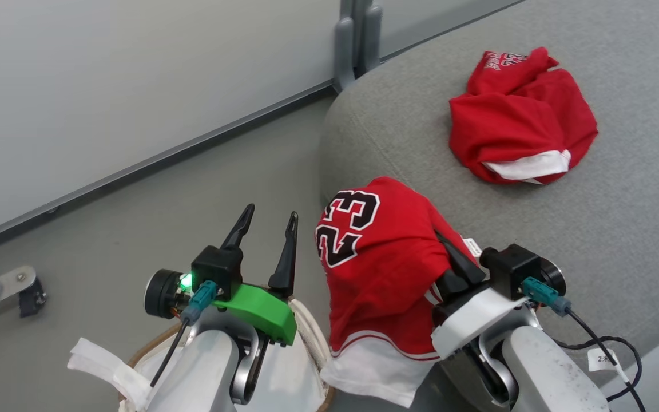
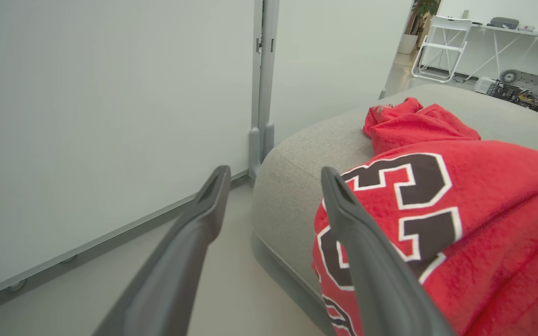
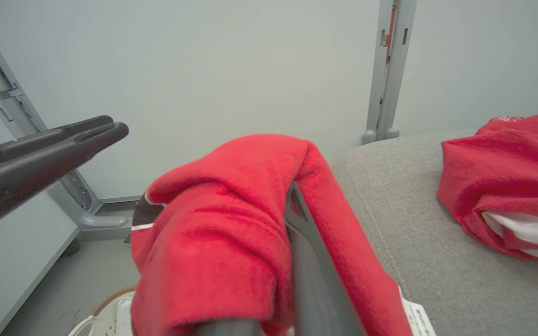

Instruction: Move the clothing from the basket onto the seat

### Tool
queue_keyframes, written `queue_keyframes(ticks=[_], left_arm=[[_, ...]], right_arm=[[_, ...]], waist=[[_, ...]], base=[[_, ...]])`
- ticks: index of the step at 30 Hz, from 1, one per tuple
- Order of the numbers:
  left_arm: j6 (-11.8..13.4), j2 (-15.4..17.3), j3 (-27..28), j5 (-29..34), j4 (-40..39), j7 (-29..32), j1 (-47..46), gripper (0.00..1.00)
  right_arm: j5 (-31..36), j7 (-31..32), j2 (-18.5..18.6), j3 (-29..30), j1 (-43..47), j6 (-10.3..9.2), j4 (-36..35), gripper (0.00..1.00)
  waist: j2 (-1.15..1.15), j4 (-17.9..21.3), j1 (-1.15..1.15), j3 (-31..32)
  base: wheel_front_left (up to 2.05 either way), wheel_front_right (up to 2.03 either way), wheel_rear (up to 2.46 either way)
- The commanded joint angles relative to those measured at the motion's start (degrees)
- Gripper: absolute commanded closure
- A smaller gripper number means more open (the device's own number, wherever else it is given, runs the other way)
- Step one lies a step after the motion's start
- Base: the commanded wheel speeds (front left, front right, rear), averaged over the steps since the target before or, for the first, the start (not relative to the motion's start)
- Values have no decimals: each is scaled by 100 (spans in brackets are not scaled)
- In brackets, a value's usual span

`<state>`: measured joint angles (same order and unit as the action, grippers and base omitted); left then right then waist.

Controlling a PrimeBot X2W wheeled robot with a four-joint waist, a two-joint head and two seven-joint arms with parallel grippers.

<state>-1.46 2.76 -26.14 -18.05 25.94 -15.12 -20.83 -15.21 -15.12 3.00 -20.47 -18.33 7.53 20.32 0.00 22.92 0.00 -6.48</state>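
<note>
A red jersey with the number 23 hangs over the front edge of the grey seat, its white hem dangling below. My right gripper is shut on this clothing, with the cloth draped over its fingers. My left gripper is open and holds nothing, just left of the jersey and above the basket. A second red garment lies crumpled farther back on the seat. In the left wrist view the open gripper faces the seat's corner.
A pale wall panel with a grey post stands behind the seat's corner. Grey floor lies to the left. A metal bracket sticks out at the far left. A folding chair and a table stand far off.
</note>
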Motion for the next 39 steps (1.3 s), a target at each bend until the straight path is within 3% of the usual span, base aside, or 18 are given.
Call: queue_keyframes(ticks=[1,11,18,23,28,35,39], left_arm=[[-62,24,-39,1,-26,-4,76,0],[-285,32,-560,-186,102,-4,-277,0],[-271,29,-730,-126,136,-4,-447,0],[-276,31,-633,93,136,-4,-542,0],[-337,30,-667,293,63,-4,-727,0],[-434,30,-994,382,56,-4,-1169,0],[-452,29,-1138,373,48,-4,-1383,0]], right_arm=[[-19,-3,15,130,93,-8,-105,100],[225,-3,264,1144,44,-7,-958,100],[448,-6,1308,1415,-1235,-8,-1225,100],[601,-5,2136,1348,-2560,-8,-778,100],[626,-1,2598,1486,-3564,-8,19,100],[988,-2,2713,2090,-4086,-8,873,100],[1108,-2,2548,2446,-4067,-8,1252,100]], waist=[[0,772,0,-16],[0,903,0,-251],[0,902,0,-551],[0,885,0,-912],[0,616,0,-1377],[0,61,0,-2084],[0,-211,0,-2422]], base=[[0,0,0],[0,0,0],[0,0,0],[0,0,0],[0,0,0],[0,0,0],[0,0,0]])
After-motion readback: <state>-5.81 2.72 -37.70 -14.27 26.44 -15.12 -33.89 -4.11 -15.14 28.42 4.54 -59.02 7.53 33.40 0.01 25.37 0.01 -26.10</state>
